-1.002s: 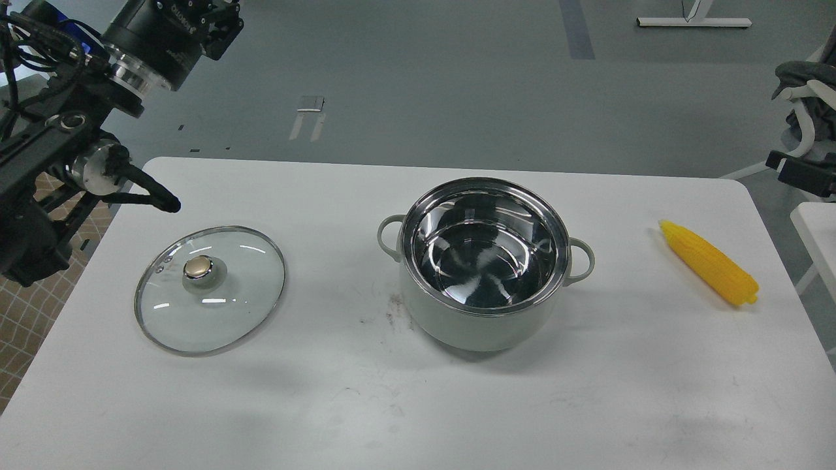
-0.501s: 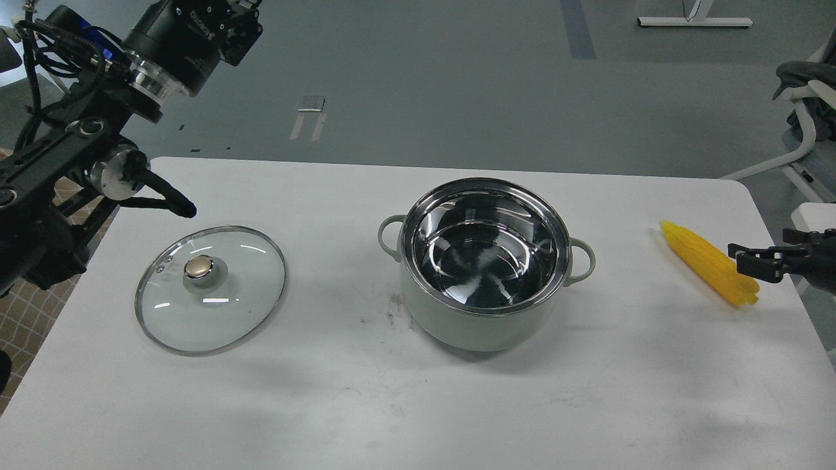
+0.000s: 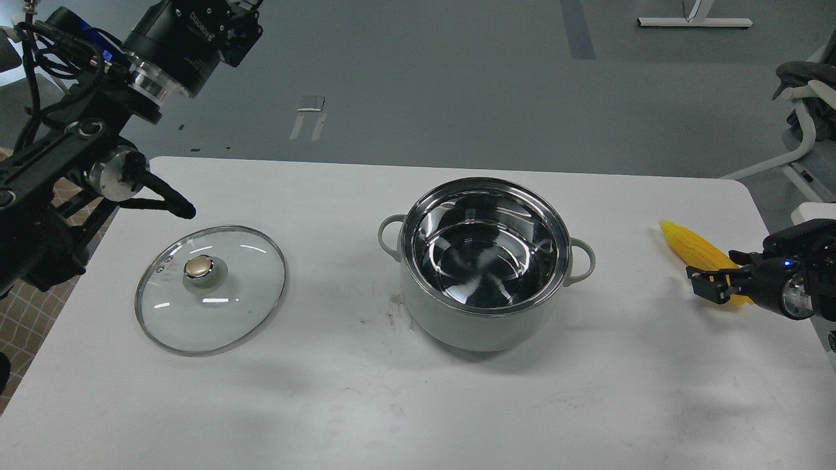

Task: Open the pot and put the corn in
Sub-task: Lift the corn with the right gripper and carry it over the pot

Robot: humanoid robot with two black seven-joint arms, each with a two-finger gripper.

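The pot (image 3: 483, 307) stands open in the middle of the white table (image 3: 418, 405), and its shiny steel inside is empty. The corn (image 3: 686, 243) lies at the table's right side, its tip pointing to the back left. My right gripper (image 3: 710, 282) comes in from the right edge and is over the thick lower end of the corn, hiding part of it. It looks dark, and its two fingers are partly open. My left gripper (image 3: 240, 23) is raised at the top left, far from the pot and cut off by the top edge.
The round glass lid (image 3: 210, 290) with a gold knob lies flat on the table left of the pot. A dark stub of my left arm (image 3: 171, 201) hangs just above the lid's back edge. A chair (image 3: 806, 98) stands beyond the table's right side.
My right arm has come into view from the right and moved left over the corn's thick end. My left arm sank slightly and then held still. The pot, lid and corn have not moved.
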